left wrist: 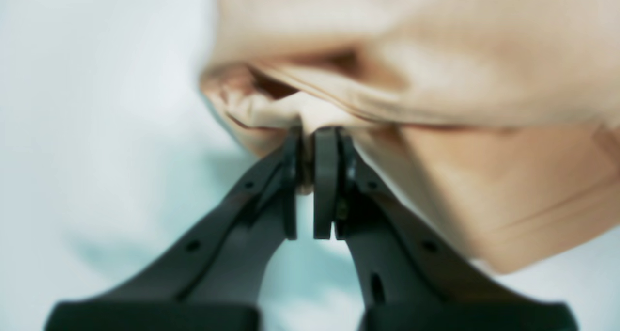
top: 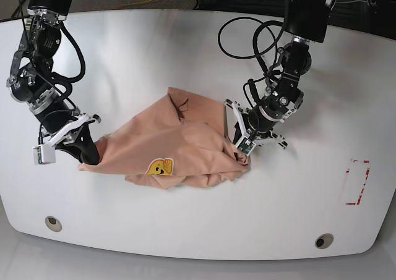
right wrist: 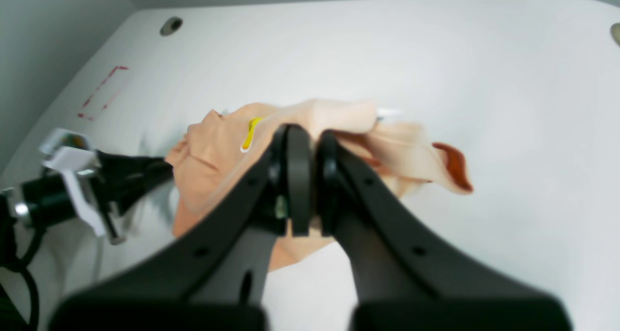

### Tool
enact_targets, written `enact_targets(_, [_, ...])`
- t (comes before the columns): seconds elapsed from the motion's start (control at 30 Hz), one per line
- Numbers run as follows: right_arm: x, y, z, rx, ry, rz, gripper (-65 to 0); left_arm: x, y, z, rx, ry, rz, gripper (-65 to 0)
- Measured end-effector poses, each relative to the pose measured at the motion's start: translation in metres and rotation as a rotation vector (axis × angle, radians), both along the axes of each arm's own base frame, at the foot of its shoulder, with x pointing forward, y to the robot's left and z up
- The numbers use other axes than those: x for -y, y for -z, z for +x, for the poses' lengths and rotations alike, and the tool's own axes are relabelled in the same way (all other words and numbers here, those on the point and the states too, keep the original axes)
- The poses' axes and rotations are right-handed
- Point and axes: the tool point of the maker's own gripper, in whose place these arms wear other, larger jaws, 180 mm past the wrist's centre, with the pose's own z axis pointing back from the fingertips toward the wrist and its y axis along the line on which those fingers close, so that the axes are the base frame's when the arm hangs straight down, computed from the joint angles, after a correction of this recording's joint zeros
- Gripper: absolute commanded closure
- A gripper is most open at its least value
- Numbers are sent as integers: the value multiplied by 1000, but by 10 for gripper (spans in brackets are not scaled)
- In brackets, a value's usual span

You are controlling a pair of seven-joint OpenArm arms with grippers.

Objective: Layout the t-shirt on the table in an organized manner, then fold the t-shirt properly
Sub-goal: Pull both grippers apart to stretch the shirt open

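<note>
Up close on the left wrist view, our left gripper (left wrist: 310,142) is clenched on a bunched fold of the t-shirt (left wrist: 436,69), with cloth squeezed between the jaws and the rest of the fabric draping off to the right. It's blurry, so we can't tell which part of the shirt that fold is.

Over on the right wrist view, our right gripper (right wrist: 306,149) is pinched tight too, grasping another edge of the t-shirt (right wrist: 213,151), which sits crumpled on the white desk (right wrist: 387,50).

From the base view, the t-shirt (top: 179,144) lies in a rumpled heap mid-desk (top: 185,224), emoji print showing, one gripper at each end. So we reckon we're on the laying-out step, folding not begun. Next move probably calls for lifting and pulling the two grips apart to stretch it flat, without tugging the cloth loose.
</note>
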Motion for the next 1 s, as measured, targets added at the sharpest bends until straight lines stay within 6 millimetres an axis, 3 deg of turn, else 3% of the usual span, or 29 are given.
enact_targets(0.23, [25,-12,0,33,70,-6,0,-1,-44,0,107,23,12,-25])
enact_targets(0.47, [39,-21,0,61,107,-13,0,-23,-91,3,231,-2,41,-25])
enact_targets(0.77, [37,-48,6,128,62,-5,0,-53,-147,6,383,-37,85,-26])
enact_targets(1.0, [45,-67,11,165,52,-54,0,-77,-173,9,456,-49,153,-26])
